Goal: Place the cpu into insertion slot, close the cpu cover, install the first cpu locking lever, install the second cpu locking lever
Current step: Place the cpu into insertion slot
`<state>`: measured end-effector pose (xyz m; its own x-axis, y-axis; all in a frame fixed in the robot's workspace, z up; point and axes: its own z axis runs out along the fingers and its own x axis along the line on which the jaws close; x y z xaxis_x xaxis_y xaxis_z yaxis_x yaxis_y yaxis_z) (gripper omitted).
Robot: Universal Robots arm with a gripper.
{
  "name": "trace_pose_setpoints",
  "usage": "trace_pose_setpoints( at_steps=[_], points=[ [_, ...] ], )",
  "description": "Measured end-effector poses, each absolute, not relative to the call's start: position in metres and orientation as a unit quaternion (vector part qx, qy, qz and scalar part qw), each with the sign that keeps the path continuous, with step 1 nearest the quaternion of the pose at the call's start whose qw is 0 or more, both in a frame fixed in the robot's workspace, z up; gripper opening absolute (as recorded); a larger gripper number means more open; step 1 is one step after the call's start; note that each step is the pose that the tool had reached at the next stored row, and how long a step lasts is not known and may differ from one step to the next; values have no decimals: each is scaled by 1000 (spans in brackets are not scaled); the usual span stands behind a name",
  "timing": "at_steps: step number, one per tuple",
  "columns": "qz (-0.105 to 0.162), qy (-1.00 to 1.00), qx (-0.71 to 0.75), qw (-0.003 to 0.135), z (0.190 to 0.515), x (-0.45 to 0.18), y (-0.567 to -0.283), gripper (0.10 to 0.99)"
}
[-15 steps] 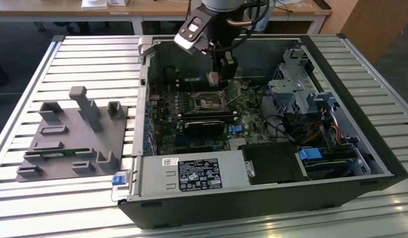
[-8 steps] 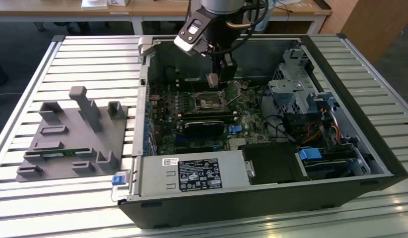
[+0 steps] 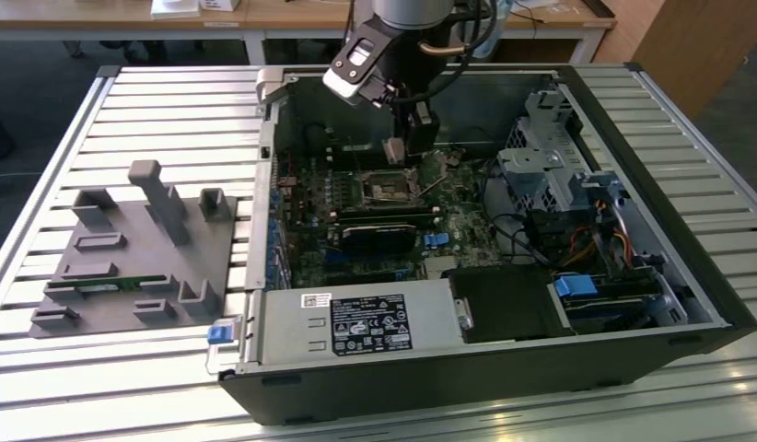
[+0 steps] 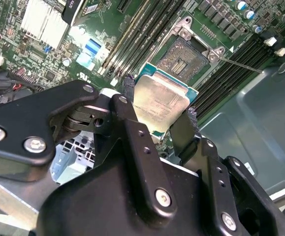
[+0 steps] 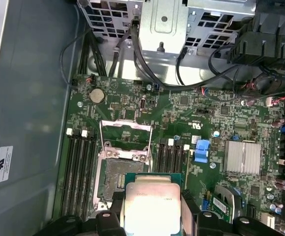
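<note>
Step 1: your black gripper (image 4: pixel 159 101) is clamped on the silver-grey square cpu (image 5: pixel 151 201), unseated, near the black square insertion slot (image 5: pixel 123 173) w/ thin silvery cpu cover (image 5: pixel 126 125) up.

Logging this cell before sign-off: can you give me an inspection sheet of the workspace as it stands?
Surface: slatted metal table carrying an open computer case.
Job's things: cpu held, not yet seated; insertion slot empty; cpu cover swung open.
Clutter: grey fixture block on the table, at the exterior view's left of the case.
Grippers: gripper shut on the cpu, inside the case.
Cables: black bundle by the drive cage, apart from the slot.
Surroundings: wooden-topped tables behind.
</note>
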<state>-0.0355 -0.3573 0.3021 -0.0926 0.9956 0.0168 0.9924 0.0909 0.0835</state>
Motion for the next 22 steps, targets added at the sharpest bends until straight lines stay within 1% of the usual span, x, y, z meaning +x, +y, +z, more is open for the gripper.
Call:
trace_pose_setpoints(
  at_steps=[22],
  points=[
    [36, 738, 673, 21, 296, -36, -357, 537]
  ],
)
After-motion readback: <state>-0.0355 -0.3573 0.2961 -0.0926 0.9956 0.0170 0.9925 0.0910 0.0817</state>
